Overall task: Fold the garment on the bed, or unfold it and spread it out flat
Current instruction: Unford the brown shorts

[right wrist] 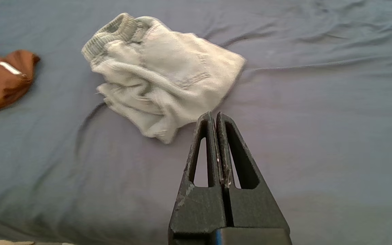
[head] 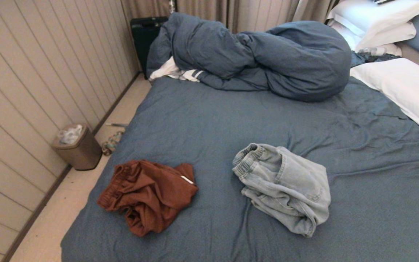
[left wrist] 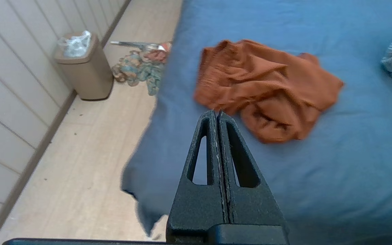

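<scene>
Two crumpled garments lie on the bed (head: 231, 120), which has a wrinkled slate-blue sheet. A rust-brown garment (head: 147, 194) (left wrist: 264, 85) sits near the bed's left front edge. A pale denim garment (head: 286, 185) (right wrist: 162, 75) with an elastic waistband lies to its right. Neither arm shows in the head view. My left gripper (left wrist: 216, 112) is shut and empty, held back from the brown garment above the bed's corner. My right gripper (right wrist: 214, 115) is shut and empty too, short of the denim garment.
A bunched blue duvet (head: 260, 54) lies at the back of the bed, with white pillows (head: 402, 87) at the right. On the floor left of the bed stand a tan bin (head: 78, 147) (left wrist: 83, 66) and a small heap of patterned cloth (left wrist: 138, 69). A panelled wall (head: 31, 91) runs close by.
</scene>
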